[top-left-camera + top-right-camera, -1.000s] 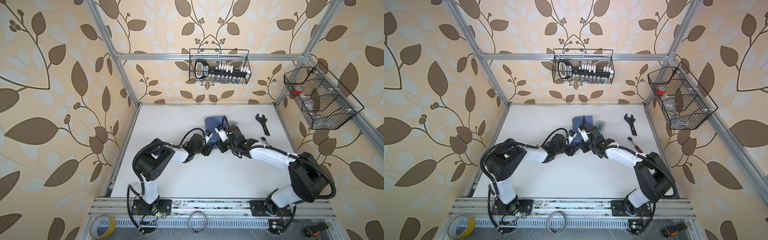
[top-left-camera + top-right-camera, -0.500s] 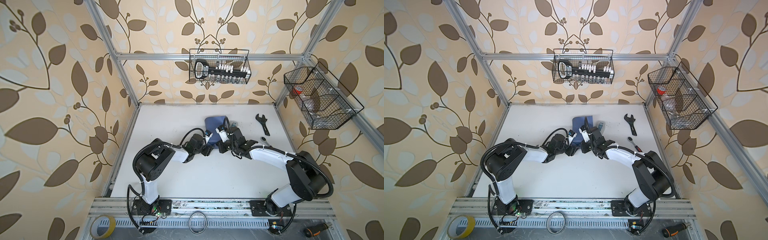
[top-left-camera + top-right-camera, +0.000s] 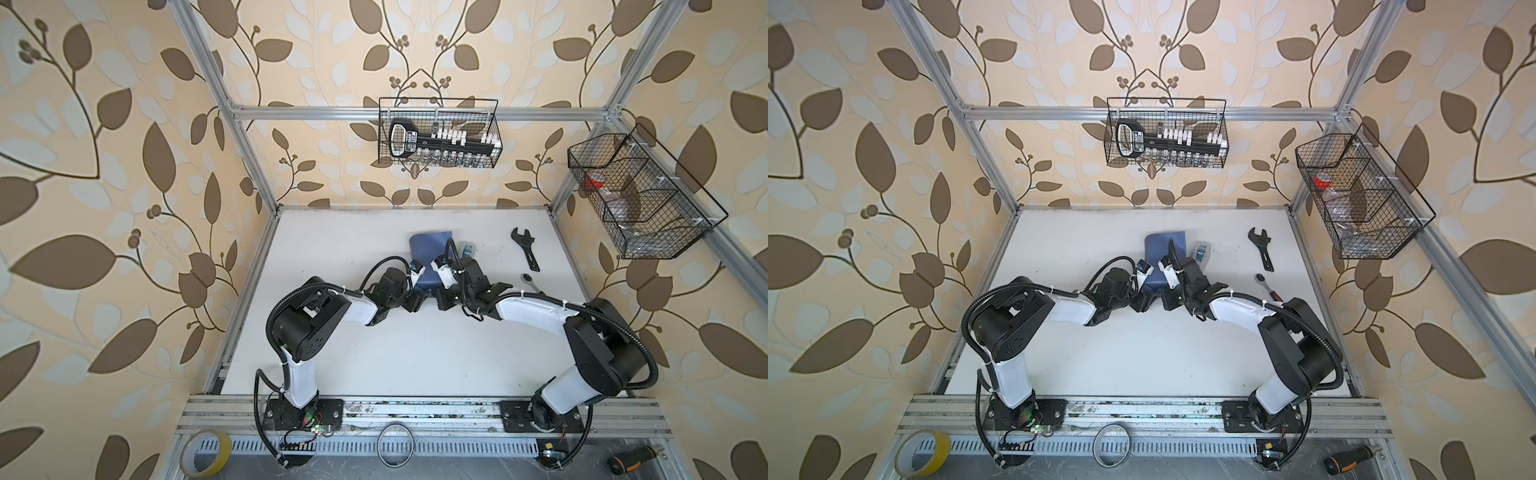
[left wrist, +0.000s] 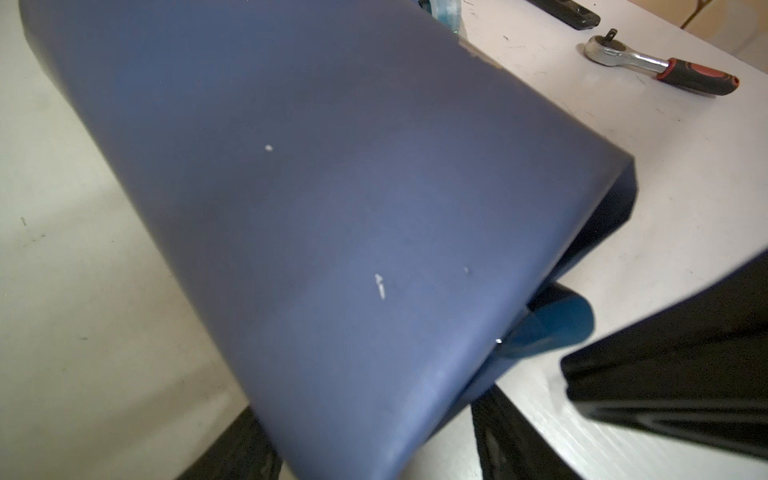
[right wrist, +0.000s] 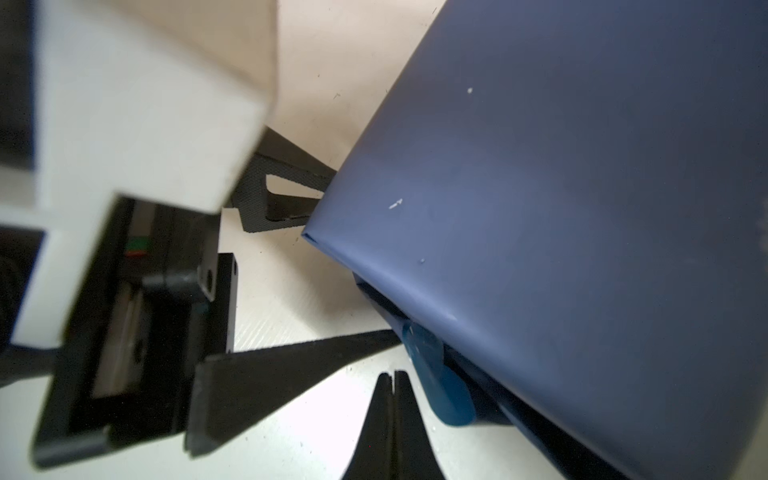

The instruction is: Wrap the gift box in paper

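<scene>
Slate-blue paper [image 4: 332, 208] filled the span between the left gripper's [image 5: 357, 266] fingers, which clasped it; only the right wrist view showed the right gripper [image 5: 392, 380] pressed closed, empty, just beside a translucent blue tab [image 5: 440, 386]; both top views hid that tab.

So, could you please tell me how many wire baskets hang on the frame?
2. The back basket hangs from the rear rail; the side basket hangs on the right-hand rail. None seems hidden.
</scene>
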### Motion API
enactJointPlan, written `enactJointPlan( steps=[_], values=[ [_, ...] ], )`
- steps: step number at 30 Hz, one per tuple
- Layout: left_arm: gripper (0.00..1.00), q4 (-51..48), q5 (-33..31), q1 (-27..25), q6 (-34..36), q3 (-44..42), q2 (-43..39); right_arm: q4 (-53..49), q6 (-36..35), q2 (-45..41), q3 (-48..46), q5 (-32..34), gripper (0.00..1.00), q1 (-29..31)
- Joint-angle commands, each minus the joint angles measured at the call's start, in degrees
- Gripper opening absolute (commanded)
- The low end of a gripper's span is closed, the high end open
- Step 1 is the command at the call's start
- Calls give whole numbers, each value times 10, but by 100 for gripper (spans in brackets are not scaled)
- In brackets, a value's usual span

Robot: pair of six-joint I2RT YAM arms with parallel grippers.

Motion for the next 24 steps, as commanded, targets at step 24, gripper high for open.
enactJointPlan(
  steps=[24],
  values=[
    [70, 13, 1, 4, -2, 19, -1, 46, 10, 50, 27, 38, 6, -15]
  ],
)
